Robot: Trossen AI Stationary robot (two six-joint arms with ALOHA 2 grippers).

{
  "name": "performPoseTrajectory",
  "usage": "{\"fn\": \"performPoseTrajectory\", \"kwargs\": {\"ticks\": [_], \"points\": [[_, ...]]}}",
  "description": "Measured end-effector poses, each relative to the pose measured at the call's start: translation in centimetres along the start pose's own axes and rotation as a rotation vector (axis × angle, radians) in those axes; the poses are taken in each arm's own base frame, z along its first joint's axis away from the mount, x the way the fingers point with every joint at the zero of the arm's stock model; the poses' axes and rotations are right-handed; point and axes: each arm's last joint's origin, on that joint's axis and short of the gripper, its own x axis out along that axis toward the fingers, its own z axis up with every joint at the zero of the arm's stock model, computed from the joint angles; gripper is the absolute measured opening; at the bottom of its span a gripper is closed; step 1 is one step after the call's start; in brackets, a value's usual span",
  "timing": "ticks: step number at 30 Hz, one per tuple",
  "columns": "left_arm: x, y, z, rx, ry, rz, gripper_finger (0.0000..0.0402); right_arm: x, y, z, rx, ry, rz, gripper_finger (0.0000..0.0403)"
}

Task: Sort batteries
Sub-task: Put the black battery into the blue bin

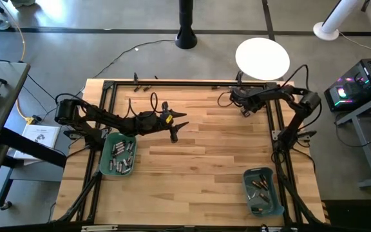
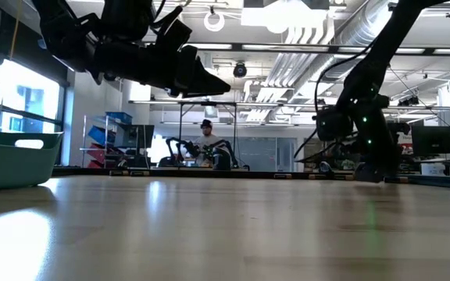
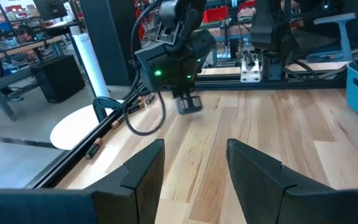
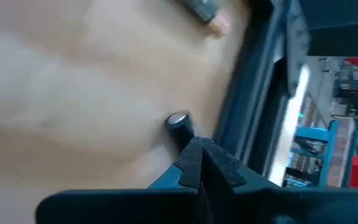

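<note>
Right gripper point(image 4: 199, 163): fingers pressed together at the table's far right rim, tips on one slanting battery point(image 4: 179, 121) just short of the black frame rail point(image 4: 253, 93). Left gripper point(image 1: 176, 127): fingers spread and empty, raised above the bare wooden table point(image 1: 218, 161) near its centre, with open boards on all sides. Sorted batteries point(image 1: 122, 156) lay in the teal left bin point(image 1: 105, 161) at the table's left edge; others point(image 1: 260, 187) lay in the teal right bin point(image 1: 277, 193) at the near right corner.
</note>
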Motion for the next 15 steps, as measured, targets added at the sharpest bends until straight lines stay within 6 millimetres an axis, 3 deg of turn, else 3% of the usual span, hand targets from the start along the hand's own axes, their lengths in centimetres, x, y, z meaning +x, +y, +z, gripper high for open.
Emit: {"fn": "performPoseTrajectory", "kwargs": {"ticks": [3,10,15], "points": [[0.0,0.0,0.0,-0.007,0.000,0.000,0.0167,-1.5,0.5,-0.9,-0.055,0.053,0.055,0.0000],[0.0,0.0,0.0,-0.008,-0.001,0.000,0.0167,-5.7,-0.4,-1.5,-0.108,0.055,0.135,0.0000],[0.0,0.0,0.0,-0.008,-0.001,0.001,0.0167,-6.1,-1.7,-1.4,-0.127,0.068,0.235,0.0019]]}}
